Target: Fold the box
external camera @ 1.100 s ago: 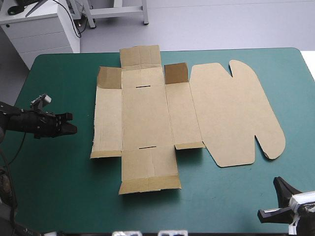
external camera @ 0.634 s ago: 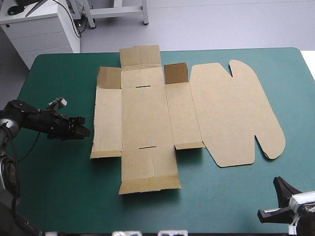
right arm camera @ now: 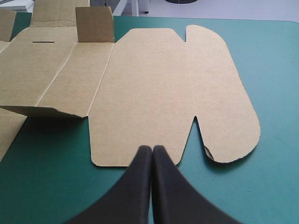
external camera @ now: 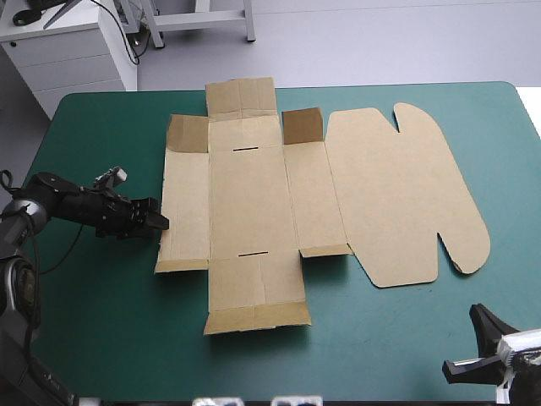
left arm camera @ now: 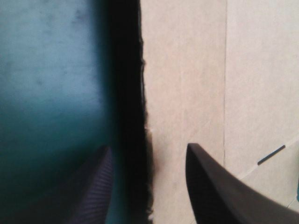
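Teal-green cover [external camera: 101, 321], flat box [external camera: 254, 194], edge shadowed between left gripper [left arm camera: 148, 147] jaws

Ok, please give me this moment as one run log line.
box unfolded, walls not raised | left pincer open, astride box's left edge | right pincer shut, clear of box

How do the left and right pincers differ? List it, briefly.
The left pincer is open; the right pincer is shut. The left pincer straddles the box's left edge, one finger over board and one over the cover; the right pincer is off the box, over the cover on its near side. Both have black fingers and hold nothing.
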